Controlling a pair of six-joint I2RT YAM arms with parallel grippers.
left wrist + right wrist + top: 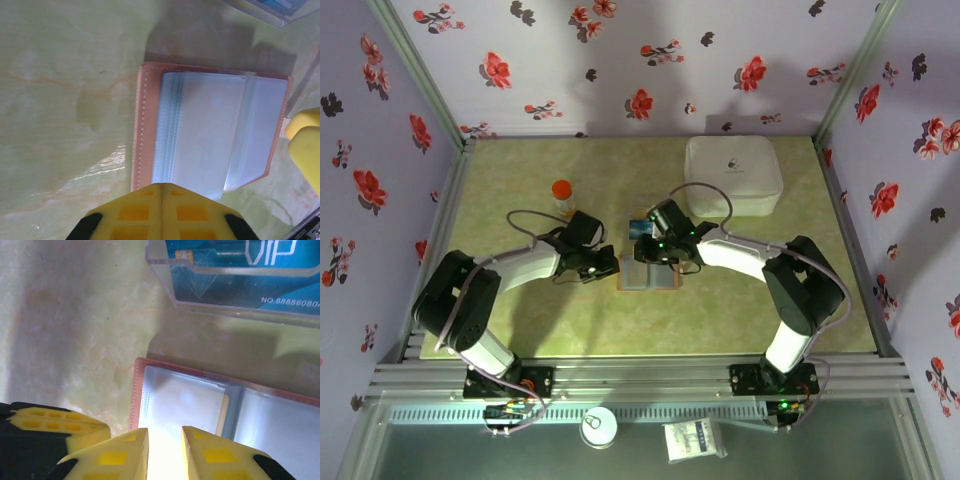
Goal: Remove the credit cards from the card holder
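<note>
- Enclosure with floral-papered walls [620,60]; inside it, a pale green marbled table [520,320].
- Card holder [650,279] [210,130] [190,400] near the table's centre, slightly toward the near edge. Lying open and flat, tan stitched rim framing clear, grey-blue sleeves, centre fold plain in both wrist views. Sleeve contents not legible through the glare.
- Left gripper [608,266] [162,192] at the holder's edge that faces the table's left edge. Jaws together, no gap at the seam. Tips over the tan rim; contact with it not confirmable.
- Right gripper [655,257] [165,435] over the holder, on the side toward the table's far edge. Jaws slightly apart, a narrow bright gap between them. Cannot tell whether a sleeve or card is caught in that gap.
- Credit card [638,226] [260,260], teal-blue with white "VIP" lettering, lying inside a clear case [165,280] [280,9]. Case just beyond the holder toward the far edge, a strip of bare table between the two.
- White box [733,175], rounded square, lid on, toward the far right corner.
- Orange-capped bottle [563,197], upright, left of centre toward the far edge, near the left arm's wrist.
</note>
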